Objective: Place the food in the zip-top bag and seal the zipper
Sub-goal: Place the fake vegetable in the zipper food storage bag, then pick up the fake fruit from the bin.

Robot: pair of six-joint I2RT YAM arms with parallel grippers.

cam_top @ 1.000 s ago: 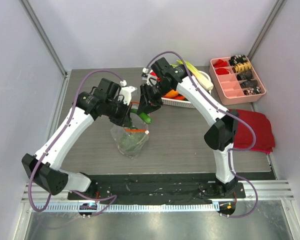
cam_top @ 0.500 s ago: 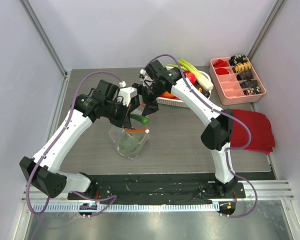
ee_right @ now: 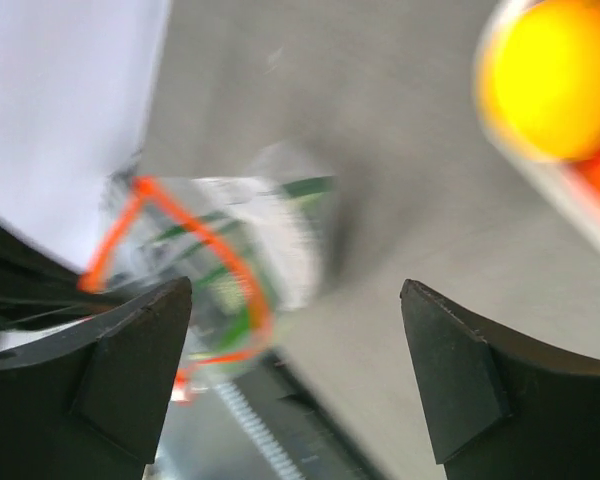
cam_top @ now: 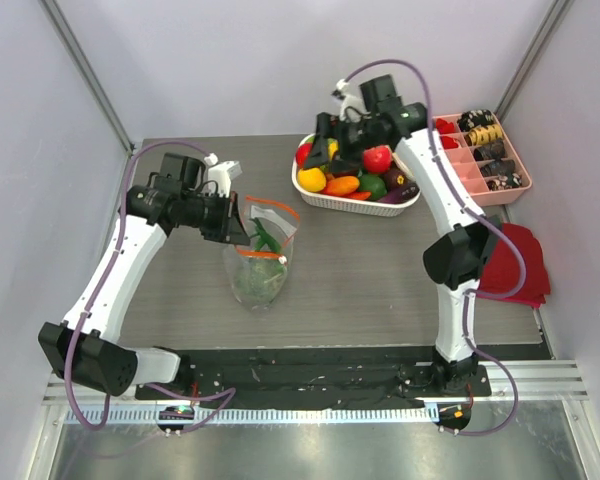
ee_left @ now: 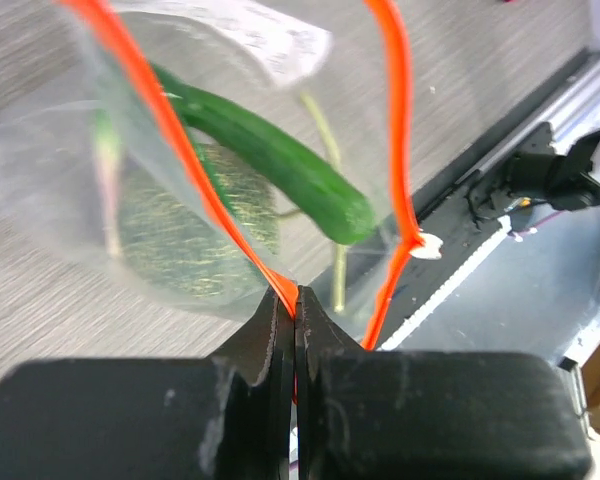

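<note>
The zip-top bag stands on the table with its mouth open. Inside lie a long green cucumber and a grey-green broccoli-like head. My left gripper is shut on the orange zipper at the mouth's left edge, its pinch point on the strip. My right gripper hangs open and empty over the left end of the white basket. That basket holds more food: a red fruit and a yellow fruit. From the right wrist the bag looks blurred, beyond the gripper.
A pink divided tray with small red and brown pieces sits at the back right. A dark red cloth lies by the right wall. The enclosure walls stand close on the left, right and back.
My right gripper let go of the cucumber, which now lies in the bag, opened wide and swung back right over the basket. My left arm shifted left, still holding the zipper.
</note>
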